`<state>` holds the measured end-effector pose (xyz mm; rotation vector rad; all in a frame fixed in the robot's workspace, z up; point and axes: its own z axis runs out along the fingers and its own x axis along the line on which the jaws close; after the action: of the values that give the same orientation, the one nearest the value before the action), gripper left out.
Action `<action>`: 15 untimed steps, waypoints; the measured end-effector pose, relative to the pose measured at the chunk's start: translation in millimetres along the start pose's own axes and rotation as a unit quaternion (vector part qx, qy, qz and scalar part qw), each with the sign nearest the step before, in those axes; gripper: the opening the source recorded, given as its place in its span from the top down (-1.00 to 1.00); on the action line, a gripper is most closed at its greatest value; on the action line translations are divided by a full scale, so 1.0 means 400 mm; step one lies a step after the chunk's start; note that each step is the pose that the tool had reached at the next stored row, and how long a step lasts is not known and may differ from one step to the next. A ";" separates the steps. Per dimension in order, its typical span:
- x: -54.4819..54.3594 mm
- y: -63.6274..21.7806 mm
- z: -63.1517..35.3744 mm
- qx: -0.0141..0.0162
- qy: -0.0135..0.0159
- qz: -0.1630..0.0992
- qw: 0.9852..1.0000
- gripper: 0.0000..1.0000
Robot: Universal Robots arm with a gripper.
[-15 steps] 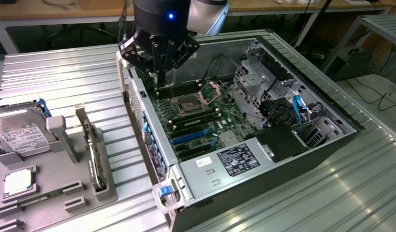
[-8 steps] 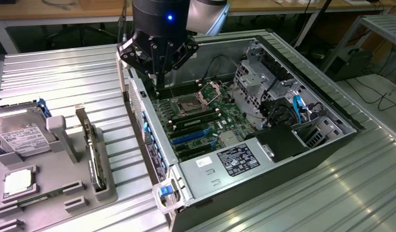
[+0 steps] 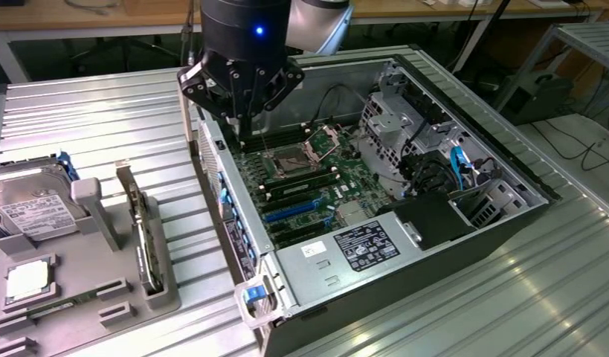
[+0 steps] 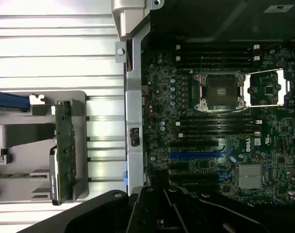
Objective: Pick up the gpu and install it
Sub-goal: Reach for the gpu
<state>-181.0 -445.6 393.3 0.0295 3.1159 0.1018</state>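
Note:
The gpu (image 3: 141,227) stands on its long edge in a slot of the grey holder tray (image 3: 86,245), on the exterior view's left, beside the open computer case (image 3: 404,245). In the wrist view the gpu (image 4: 65,150) shows as a thin green card seen edge-on, with its silver bracket at one end. My gripper (image 3: 247,132) hangs over the rear corner of the case, above the motherboard (image 3: 304,186), well apart from the gpu. Its fingers are shut with nothing between them. The gripper's (image 4: 169,196) black body sits at the edge of the wrist view, below the blue expansion slot (image 4: 193,156).
The holder tray also carries a silver hard drive (image 3: 31,204), a processor chip (image 3: 31,279) and a narrow RAM stick (image 3: 61,301). Everything rests on a ribbed metal table (image 3: 116,119). Inside the case are a drive cage (image 3: 398,126), cables and a silver power supply (image 3: 438,219).

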 end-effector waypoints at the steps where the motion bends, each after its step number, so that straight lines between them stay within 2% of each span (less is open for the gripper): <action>1: 0.001 -0.001 0.000 0.000 0.000 0.000 1.000 0.79; 15: 0.009 -0.020 -0.002 0.000 0.000 -0.001 1.000 0.79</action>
<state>-184.9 -453.5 393.3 0.0261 3.1160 0.1020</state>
